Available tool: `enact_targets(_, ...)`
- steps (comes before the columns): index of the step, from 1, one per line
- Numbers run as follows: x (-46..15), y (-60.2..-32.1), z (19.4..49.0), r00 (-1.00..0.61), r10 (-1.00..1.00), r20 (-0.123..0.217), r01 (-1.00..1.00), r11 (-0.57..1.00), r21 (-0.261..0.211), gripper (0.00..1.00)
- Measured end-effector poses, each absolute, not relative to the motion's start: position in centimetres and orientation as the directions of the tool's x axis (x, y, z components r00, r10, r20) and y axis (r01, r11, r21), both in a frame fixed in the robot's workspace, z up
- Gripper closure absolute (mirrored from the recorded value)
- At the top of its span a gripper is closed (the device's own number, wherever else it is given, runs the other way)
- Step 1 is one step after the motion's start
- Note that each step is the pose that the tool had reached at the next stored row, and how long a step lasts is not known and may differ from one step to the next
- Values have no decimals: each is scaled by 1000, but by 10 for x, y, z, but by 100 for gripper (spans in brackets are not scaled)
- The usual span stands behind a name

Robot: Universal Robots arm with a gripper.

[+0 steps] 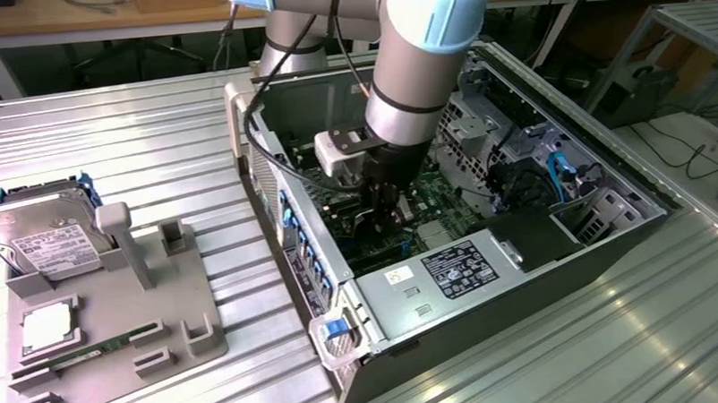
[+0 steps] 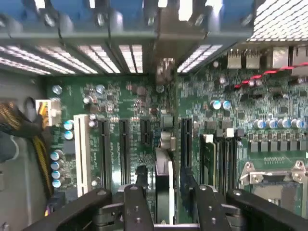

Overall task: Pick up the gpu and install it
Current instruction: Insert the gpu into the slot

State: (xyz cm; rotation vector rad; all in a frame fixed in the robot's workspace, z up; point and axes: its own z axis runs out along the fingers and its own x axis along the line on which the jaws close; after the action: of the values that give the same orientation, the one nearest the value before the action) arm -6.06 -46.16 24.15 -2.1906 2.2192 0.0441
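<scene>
The gripper (image 2: 163, 192) pinches the gpu (image 2: 164, 185) edge-on between its fingers, low inside the computer case (image 1: 599, 238); motherboard (image 2: 125, 101) just beneath.

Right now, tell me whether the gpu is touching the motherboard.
Cannot tell. In the wrist view the gpu stands edge-on in front of the motherboard, and its own body hides whether its far edge meets the board.

My work surface is a ribbed metal table (image 1: 153, 128). On it stands the open computer case (image 1: 600, 247), and beside that, toward the exterior view's left, a grey fixture tray (image 1: 202, 337) holding a hard drive (image 1: 44, 235) at its far end.
</scene>
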Motion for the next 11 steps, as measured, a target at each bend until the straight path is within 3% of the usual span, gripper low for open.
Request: enact_targets(11,-61,-462,292,-13,-999,-36,-1000,13,-4,59)
